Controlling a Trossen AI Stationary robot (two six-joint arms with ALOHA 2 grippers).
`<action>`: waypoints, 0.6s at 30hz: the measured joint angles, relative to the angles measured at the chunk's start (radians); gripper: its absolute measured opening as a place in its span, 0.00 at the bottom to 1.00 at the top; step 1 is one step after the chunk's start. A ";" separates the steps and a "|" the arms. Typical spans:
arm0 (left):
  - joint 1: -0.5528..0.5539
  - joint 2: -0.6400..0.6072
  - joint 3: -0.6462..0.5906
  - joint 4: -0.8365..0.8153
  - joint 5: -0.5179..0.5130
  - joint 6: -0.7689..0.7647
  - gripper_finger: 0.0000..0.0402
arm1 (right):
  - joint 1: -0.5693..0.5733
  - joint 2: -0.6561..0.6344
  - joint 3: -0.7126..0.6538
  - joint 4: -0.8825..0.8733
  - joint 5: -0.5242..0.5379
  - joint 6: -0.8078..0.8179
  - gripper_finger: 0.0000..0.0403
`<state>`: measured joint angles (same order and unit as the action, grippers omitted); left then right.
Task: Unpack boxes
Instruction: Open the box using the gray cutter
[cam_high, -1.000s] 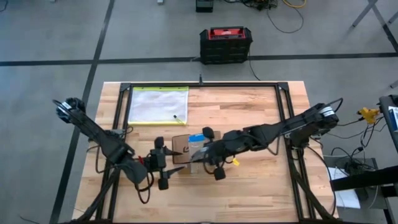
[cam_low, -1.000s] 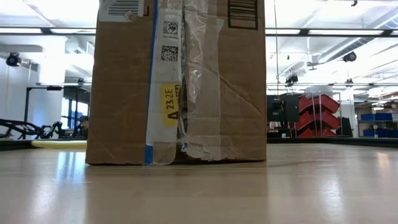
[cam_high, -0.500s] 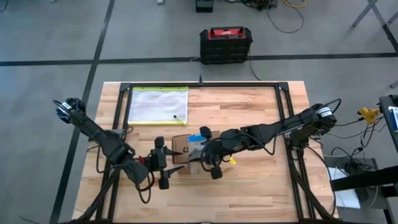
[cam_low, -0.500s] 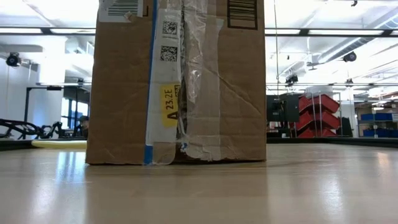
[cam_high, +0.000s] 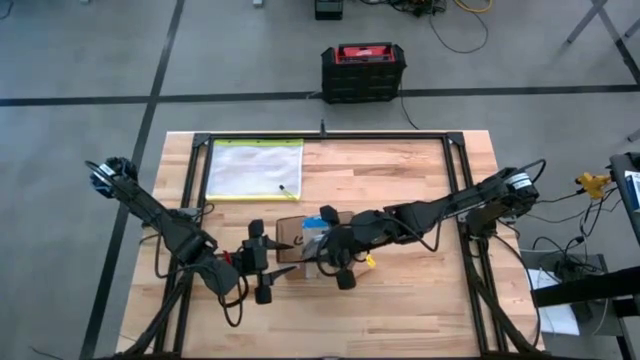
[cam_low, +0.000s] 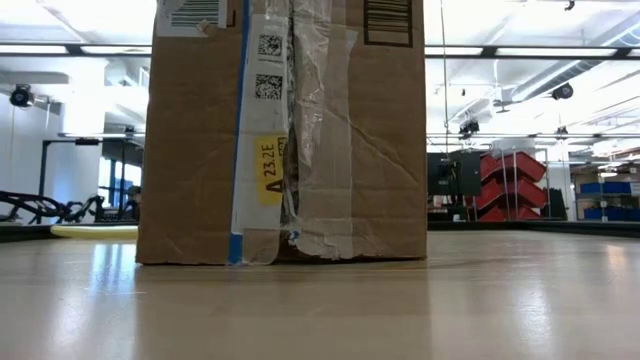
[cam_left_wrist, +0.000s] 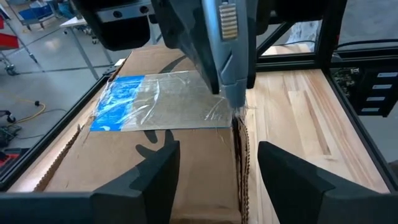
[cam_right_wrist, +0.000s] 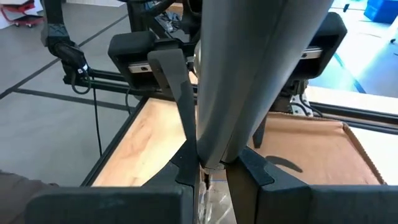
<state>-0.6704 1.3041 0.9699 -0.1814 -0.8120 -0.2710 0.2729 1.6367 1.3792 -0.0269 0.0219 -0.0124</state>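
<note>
Box (cam_low: 285, 130): brown corrugated cardboard, standing near the middle of the butcher-block table (cam_high: 400, 300). Near face shows crinkled clear tape down the seam, white barcode labels, a yellow tag and a blue strip; its top is cut off in the low view. Top face carries glossy clear tape with a blue patch (cam_left_wrist: 118, 102).

Left gripper (cam_left_wrist: 217, 165) at the box's left end, dark fingers spread to either side of the top seam. Right gripper (cam_right_wrist: 211, 165) comes in from the right, fingers pressed together on a smooth grey blade-shaped tool (cam_left_wrist: 224, 50) whose tip meets the seam; the blade's edge is hard to make out.

Farther back: clear yellow-edged pouch (cam_high: 255, 168), flat on the table.
</note>
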 joint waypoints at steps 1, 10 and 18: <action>0.000 0.000 0.000 -0.001 0.000 0.000 0.50 | 0.000 0.001 0.000 -0.006 0.001 0.003 0.09; 0.000 0.008 0.000 -0.009 0.009 -0.005 0.52 | 0.000 0.001 0.002 -0.041 0.005 0.025 0.09; 0.001 0.022 0.001 -0.009 0.005 -0.015 0.50 | 0.018 -0.019 0.002 -0.072 0.034 0.051 0.09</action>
<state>-0.6693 1.3263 0.9709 -0.1901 -0.8069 -0.2865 0.2908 1.6178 1.3811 -0.0990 0.0562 0.0387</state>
